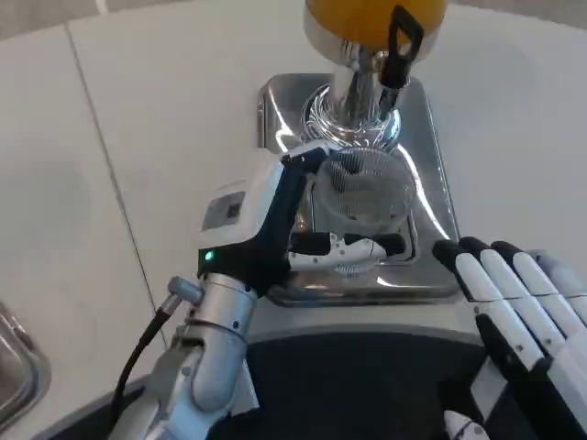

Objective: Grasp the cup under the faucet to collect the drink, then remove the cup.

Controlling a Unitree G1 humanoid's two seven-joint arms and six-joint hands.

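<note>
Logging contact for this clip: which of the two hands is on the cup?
The left hand: its fingers wrap the clear cup on the dispenser's tray. The right hand lies flat, apart from it.

- The cup (364, 194) was clear, with fine ribbed lines.
- The dispenser tank (362, 18) was orange, its tap lever (404, 41) black.
- The drip tray (431, 128) was mirror-bright silver.
- The left hand (275, 220) was white and dark, with a small green light.
- The right hand (523, 302) had white and black fingers.
- The surface (138, 137) was white.
</note>
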